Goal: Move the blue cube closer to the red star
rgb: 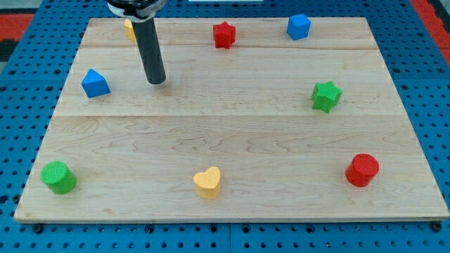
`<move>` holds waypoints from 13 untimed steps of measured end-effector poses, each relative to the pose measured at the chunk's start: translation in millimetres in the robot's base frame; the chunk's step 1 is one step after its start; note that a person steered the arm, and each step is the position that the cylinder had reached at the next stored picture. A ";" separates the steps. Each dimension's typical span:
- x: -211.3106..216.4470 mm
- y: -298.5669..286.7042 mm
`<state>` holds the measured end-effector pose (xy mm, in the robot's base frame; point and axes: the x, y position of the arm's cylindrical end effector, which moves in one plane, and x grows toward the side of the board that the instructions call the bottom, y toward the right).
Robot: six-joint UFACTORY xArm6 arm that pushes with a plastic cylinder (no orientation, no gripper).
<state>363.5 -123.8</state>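
One blue cube [299, 27] sits at about one o'clock on the wooden board [232, 126], near its top edge. At nine o'clock from it, well apart, stands the red star [223, 34], close to twelve o'clock on the board. My tip [156, 80] rests on the wood at roughly ten o'clock, far from both; there are no jaws, only a plain rod. Beside my tip, at nine o'clock from it, lies a blue triangular block [95, 83]. A yellow block [129, 29] peeks out behind the rod. Elsewhere: green star [326, 96] at three o'clock, red cylinder [362, 170] at four, yellow heart [207, 183] at six, green cylinder [58, 177] at eight.
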 end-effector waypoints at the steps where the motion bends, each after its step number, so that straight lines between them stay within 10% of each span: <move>1: 0.0 0.0; 13: 1.2 128.8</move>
<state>364.7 5.0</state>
